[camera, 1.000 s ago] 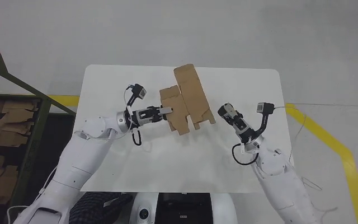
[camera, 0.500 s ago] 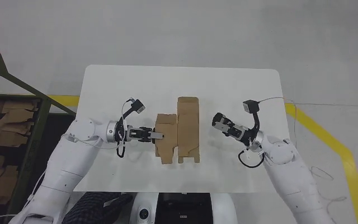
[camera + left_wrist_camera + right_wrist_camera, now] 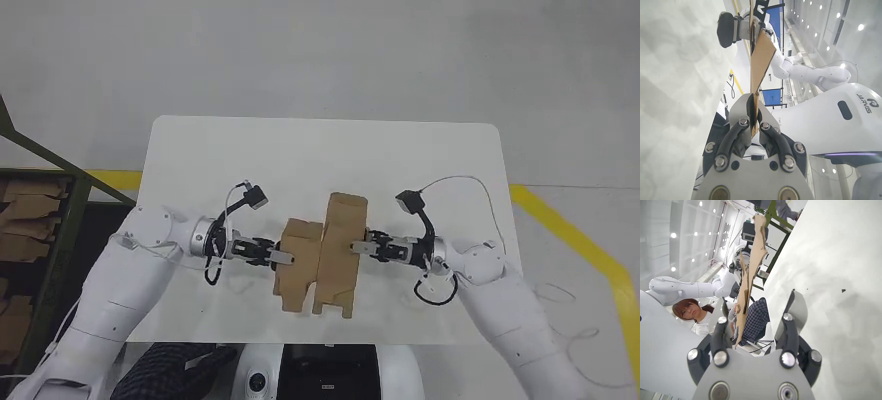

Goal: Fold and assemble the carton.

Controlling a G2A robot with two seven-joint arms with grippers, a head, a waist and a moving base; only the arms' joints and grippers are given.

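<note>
The flattened brown carton [image 3: 322, 262] is held up off the white table [image 3: 200, 150], near the middle of its front half. My left gripper [image 3: 283, 257] is shut on the carton's left edge; in the left wrist view the carton [image 3: 761, 62] rises edge-on from the clamped left gripper [image 3: 754, 108]. My right gripper [image 3: 362, 243] is at the carton's right edge. In the right wrist view the right gripper [image 3: 761, 306] is open, and the carton [image 3: 751, 272] passes between its fingers, close to one finger [image 3: 723, 308].
A green rack [image 3: 30, 210] with stacked cardboard stands off the table's left side. The table's back half and both side strips are bare. A small dark speck [image 3: 843, 290] lies on the tabletop near the right gripper.
The left gripper has carried the carton from the table's back middle toward the front and turned it. The right gripper has moved left to the carton's right edge.
</note>
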